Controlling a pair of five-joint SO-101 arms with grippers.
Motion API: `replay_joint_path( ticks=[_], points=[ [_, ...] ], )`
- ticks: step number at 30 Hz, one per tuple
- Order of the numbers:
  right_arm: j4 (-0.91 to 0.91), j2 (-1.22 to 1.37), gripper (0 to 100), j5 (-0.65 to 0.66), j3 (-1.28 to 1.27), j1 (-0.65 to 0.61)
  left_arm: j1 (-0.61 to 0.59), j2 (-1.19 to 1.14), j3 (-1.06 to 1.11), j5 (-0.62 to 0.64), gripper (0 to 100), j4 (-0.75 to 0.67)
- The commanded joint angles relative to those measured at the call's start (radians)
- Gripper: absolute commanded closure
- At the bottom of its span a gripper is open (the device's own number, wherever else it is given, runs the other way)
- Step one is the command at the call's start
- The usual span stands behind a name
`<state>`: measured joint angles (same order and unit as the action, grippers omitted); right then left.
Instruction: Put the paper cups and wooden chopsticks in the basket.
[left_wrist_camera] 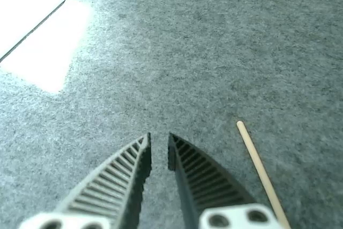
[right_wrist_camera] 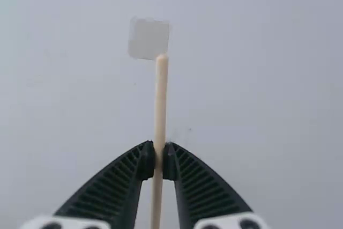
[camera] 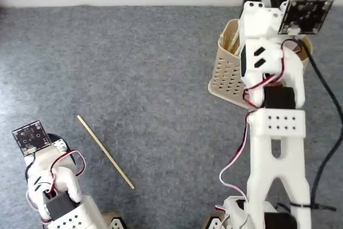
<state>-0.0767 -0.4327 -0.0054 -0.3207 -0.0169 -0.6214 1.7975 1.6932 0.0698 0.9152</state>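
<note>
The right gripper (right_wrist_camera: 155, 159) is clamped on a chopstick (right_wrist_camera: 160, 100), which runs straight out past its tips toward the pale wall. In the high view this arm sits at the upper right, above the basket (camera: 225, 73), whose near wall shows below and left of the wrist. Pale sticks lean inside it.

The loose chopstick (camera: 105, 151) lies flat on the grey mat (camera: 161, 52), its long axis running from upper left to lower right. It is just right of the left arm and well apart from the basket. The left gripper (left_wrist_camera: 159, 143) is slightly parted and empty, with the stick beside its jaws, not between them. Nothing stands in the way.
</note>
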Motion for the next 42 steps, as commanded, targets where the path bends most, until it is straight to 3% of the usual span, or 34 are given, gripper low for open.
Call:
replay_joint_path(
  ticks=[1,6,13,15,21,30,42],
  points=[
    [0.056,0.033,99.1,-0.009,0.018,0.007,-0.006,-0.005,-0.008,-0.008,95,-0.02],
    [-0.012,0.074,97.8,-0.009,0.018,0.002,-0.006,-0.005,-0.008,-0.008,95,-0.02],
    [-0.173,-0.024,70.7,-0.1,0.025,-0.015,-0.006,-0.005,-0.008,-0.008,95,-0.02],
    [-0.232,-0.082,69.0,-0.11,0.025,-0.016,-0.006,-0.005,-0.008,-0.008,95,-0.02],
    [-0.438,-0.249,79.8,-0.13,0.021,-0.008,-0.006,-0.005,-0.008,-0.008,95,-0.02],
    [-0.891,-0.369,99.4,-0.132,0.018,-0.013,-0.006,-0.005,-0.008,-0.008,95,-0.02],
    [-1.305,-0.378,99.0,-0.132,0.017,-0.01,0.009,-0.005,-0.008,-0.008,95,-0.018]
  ],
)
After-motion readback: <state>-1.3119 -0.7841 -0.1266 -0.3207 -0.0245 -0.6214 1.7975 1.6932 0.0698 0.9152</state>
